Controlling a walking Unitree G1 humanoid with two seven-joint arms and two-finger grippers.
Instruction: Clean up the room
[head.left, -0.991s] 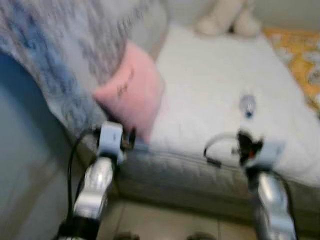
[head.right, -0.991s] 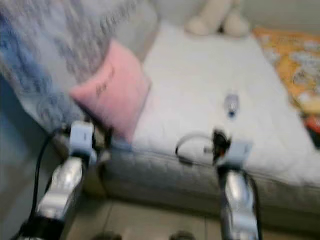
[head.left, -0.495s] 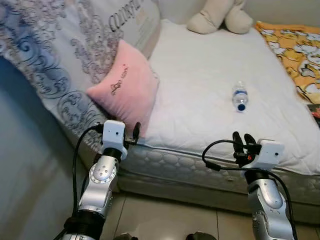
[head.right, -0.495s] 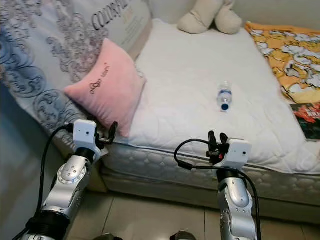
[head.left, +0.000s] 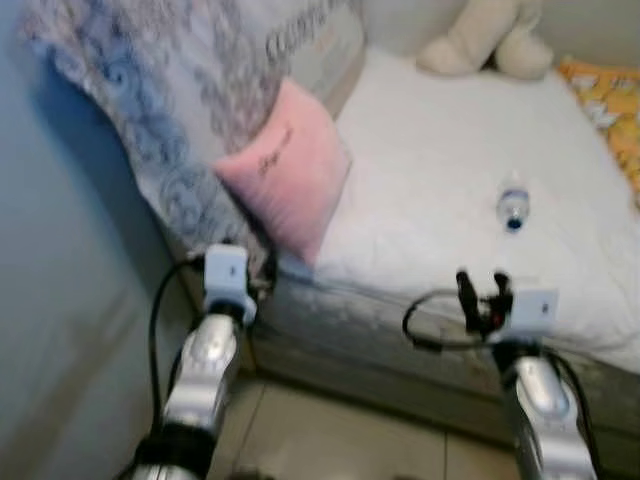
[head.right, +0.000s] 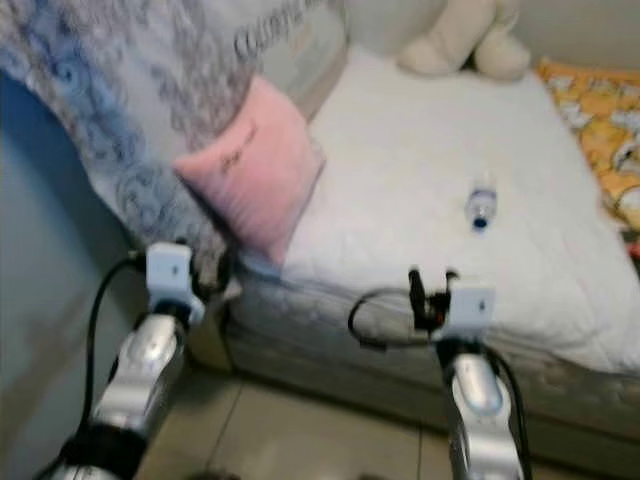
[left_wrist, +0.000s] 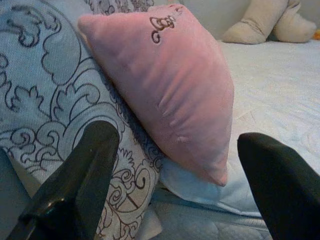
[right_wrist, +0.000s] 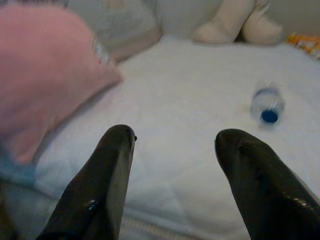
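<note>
Pink pillow (left_wrist: 170, 95) bears unreadable dark script; left gripper (left_wrist: 175, 170) and right gripper (right_wrist: 175, 150) jaws apart.

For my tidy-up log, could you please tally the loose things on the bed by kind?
Pink pillow: 1
Water bottle: 1
Stuffed toy: 1
Yellow patterned blanket: 1
Big patterned pillow: 1
Total: at least 5

Soft, even daylight fills the room without glare, both eye views are smeared by motion blur, the left wrist view is sharp, and the right wrist view is hazy.
</note>
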